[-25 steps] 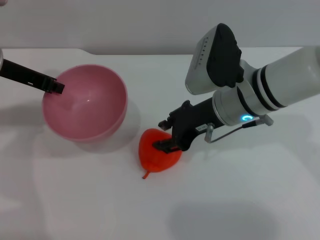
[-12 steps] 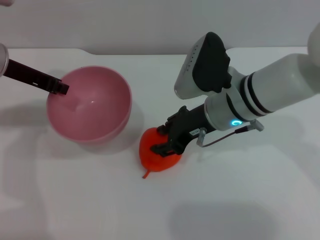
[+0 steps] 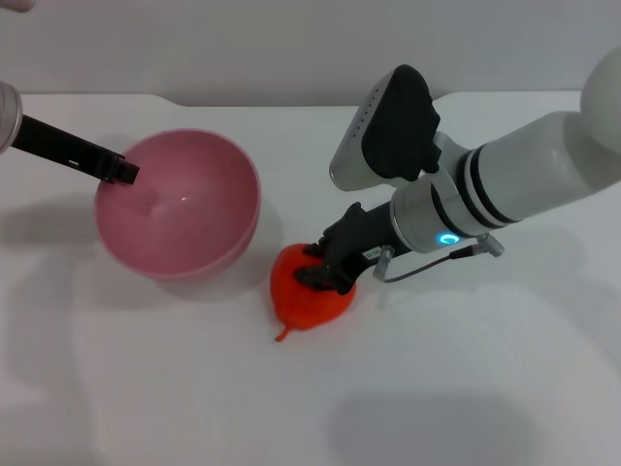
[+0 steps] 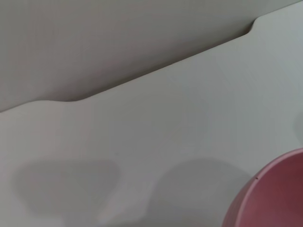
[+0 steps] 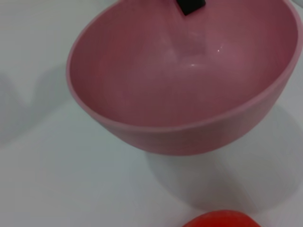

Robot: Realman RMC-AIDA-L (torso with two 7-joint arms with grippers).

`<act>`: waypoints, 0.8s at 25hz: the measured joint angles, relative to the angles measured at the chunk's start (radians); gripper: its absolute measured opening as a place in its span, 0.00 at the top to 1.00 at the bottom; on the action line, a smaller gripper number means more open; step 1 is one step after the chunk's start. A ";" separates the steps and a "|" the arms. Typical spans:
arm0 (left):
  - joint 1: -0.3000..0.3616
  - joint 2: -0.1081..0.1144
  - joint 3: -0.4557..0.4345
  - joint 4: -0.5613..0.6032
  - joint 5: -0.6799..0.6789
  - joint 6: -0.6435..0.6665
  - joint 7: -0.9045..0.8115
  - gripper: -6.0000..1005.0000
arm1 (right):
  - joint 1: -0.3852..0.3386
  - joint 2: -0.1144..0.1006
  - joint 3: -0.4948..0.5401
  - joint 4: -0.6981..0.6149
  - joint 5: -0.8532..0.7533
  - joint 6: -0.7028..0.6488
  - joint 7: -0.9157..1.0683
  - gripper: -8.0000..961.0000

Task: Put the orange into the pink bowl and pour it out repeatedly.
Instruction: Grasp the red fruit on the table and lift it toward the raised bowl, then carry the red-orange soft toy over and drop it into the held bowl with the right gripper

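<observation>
One bright orange-red toy orange (image 3: 309, 294) is now being clenched by your right gripper (image 3: 325, 272) fingers, near-right of the bowl. Your left gripper (image 3: 118, 171) has nudged the deep glossy pink plastic bowl (image 3: 178, 202) rightwards; its grip you cannot tell. Lift next.

We see a smooth, matte white bench (image 3: 175, 388) filling nearly the whole head view. Its far edge runs along twelve o'clock, with a small step in the outline toward eleven o'clock. Beyond that edge stands a plain grey wall (image 3: 243, 44), bare and evenly lit. Soft grey shadows lie on the bench top at nine o'clock and five o'clock. In the left wrist view we see the same stepped edge (image 4: 246, 30) against the wall.
</observation>
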 joint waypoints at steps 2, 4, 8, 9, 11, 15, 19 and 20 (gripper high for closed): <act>0.000 0.000 0.000 0.000 0.000 -0.001 0.001 0.95 | 0.000 0.000 0.000 0.000 0.000 -0.001 0.000 0.58; 0.000 0.000 0.000 0.000 0.000 -0.004 0.001 0.95 | 0.000 0.000 0.000 0.000 0.000 -0.001 0.001 0.66; 0.001 0.001 0.000 0.000 0.000 -0.005 0.002 0.95 | -0.002 -0.001 0.000 -0.007 0.000 -0.002 0.001 0.81; 0.001 0.001 0.000 0.000 0.000 -0.005 0.002 0.95 | -0.004 -0.002 0.000 -0.013 0.000 -0.004 0.001 0.83; 0.002 0.002 0.000 0.000 0.000 -0.005 0.002 0.95 | -0.015 -0.004 0.004 -0.040 0.000 -0.011 0.010 0.88; 0.005 0.004 0.000 0.000 0.000 -0.005 0.002 0.95 | -0.093 -0.013 0.038 -0.204 -0.072 -0.026 0.088 0.93; 0.008 0.007 0.000 -0.001 0.001 -0.008 0.002 0.95 | -0.205 -0.008 0.133 -0.439 -0.224 -0.061 0.159 0.94; 0.009 0.007 0.000 -0.001 0.001 -0.008 0.005 0.95 | -0.221 -0.006 0.157 -0.478 -0.240 -0.074 0.163 0.94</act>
